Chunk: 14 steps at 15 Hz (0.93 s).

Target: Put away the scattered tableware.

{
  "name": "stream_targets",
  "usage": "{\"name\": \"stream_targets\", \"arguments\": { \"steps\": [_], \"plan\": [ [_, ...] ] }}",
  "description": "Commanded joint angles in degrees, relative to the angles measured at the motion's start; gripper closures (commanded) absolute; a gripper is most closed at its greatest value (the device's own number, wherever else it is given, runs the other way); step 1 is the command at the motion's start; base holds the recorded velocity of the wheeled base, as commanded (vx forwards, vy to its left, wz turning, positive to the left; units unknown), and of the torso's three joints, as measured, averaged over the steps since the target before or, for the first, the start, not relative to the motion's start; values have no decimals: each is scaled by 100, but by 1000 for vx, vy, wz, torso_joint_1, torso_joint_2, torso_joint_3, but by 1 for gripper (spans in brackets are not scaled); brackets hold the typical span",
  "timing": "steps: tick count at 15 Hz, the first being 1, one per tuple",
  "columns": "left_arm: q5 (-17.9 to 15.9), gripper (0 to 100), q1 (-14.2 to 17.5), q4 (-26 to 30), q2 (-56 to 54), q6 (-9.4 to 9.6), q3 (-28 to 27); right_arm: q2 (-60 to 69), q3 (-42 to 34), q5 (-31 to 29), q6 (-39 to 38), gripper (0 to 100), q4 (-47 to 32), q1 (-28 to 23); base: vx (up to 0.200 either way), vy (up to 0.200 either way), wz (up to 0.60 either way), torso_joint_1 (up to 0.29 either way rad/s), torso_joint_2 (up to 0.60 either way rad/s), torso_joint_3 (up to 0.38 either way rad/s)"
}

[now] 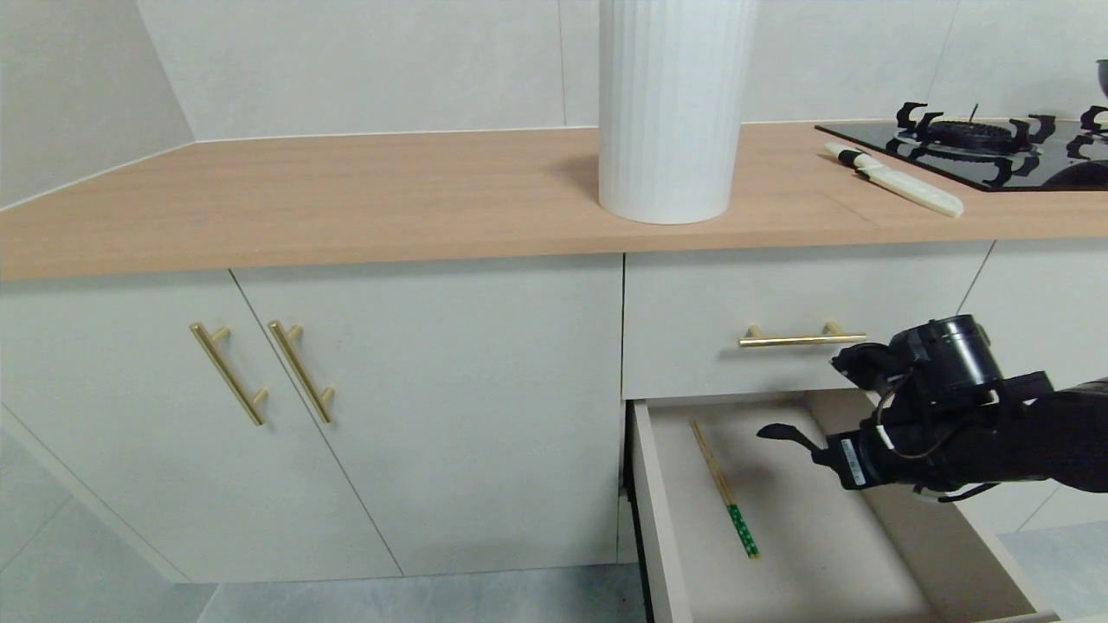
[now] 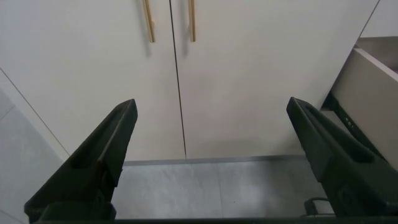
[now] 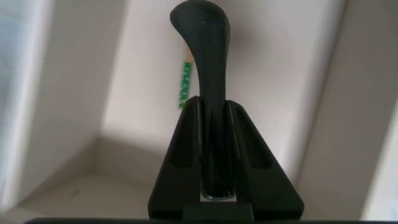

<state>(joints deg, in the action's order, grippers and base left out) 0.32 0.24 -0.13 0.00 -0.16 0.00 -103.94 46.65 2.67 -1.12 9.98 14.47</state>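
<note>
- Hanging low in front of the cabinet doors [image 2: 249, 74], the left gripper [image 2: 211, 106] is keeping its fingers [image 2: 106, 149] spread wide, with nothing between them.
- Two gold bar handles [image 1: 260, 374] are slanting side by side where the two doors meet.
- A tall white ribbed container [image 1: 671, 112] is standing upright on the countertop [image 1: 346, 199], close to its front edge and right of its middle.
- A pair of chopsticks [image 1: 725, 491] is lying on the floor of the open drawer [image 1: 655, 510], along its left wall, green dotted ends pointing toward the drawer's front.
- The right gripper [image 1: 835, 457] is hovering over the drawer's back right part, its fingers pressing together on a black utensil [image 1: 783, 433] with a rounded end; that end is pointing toward the left wall, near the chopsticks but apart from them.
- A closed drawer with a gold handle [image 1: 801, 339] is sitting directly above the open one.
- A white knife [image 1: 896, 180] is lying near the countertop's right end, just beside the black gas hob [image 1: 978, 143].
</note>
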Motion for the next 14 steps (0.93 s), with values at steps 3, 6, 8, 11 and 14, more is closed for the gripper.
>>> {"name": "stream_targets", "arguments": {
  "steps": [3, 6, 8, 11, 14],
  "plan": [
    [3, 0, 2, 5, 9, -2, 0, -1867, -25, -680, -72, 100, 1339, 214, 0, 0, 0, 0, 0, 0],
    [3, 0, 2, 5, 9, -2, 0, -2535, -42, -1023, -362, 100, 2438, 258, 0, 0, 0, 0, 0, 0],
    [3, 0, 2, 5, 9, -2, 0, -2799, -130, -1234, -362, 100, 3027, 284, 0, 0, 0, 0, 0, 0],
    [3, 0, 2, -4, 9, -2, 0, -3018, -227, -1260, -345, 100, 3405, 337, 0, 0, 0, 0, 0, 0],
    [3, 0, 2, -4, 9, -2, 0, -3282, -183, -1348, -336, 100, 3431, 337, 0, 0, 0, 0, 0, 0]
  ]
}}
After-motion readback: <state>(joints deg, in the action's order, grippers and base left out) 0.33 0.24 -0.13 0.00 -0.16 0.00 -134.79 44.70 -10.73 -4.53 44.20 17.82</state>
